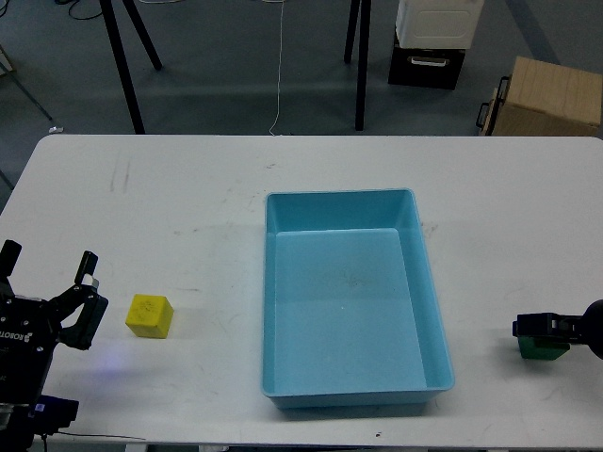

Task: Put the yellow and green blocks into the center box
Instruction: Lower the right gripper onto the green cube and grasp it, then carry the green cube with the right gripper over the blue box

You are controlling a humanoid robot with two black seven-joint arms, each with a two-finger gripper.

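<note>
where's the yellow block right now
In the head view, the yellow block sits on the table's left side, just right of the left gripper, outside the blue tray.

White lettering on the left arm's wrist (19, 336) read approx. "ROBOT", cut off at the frame edge. The yellow block (150, 315) bore a faint mark on top, too small to read. No other legible text.

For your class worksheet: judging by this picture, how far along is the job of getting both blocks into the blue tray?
Nothing is done: the blue tray holds no block. The right gripper is at the green block; its grasp is unclear. The yellow block sits on the table beside the open left gripper. Both placements remain.
</note>
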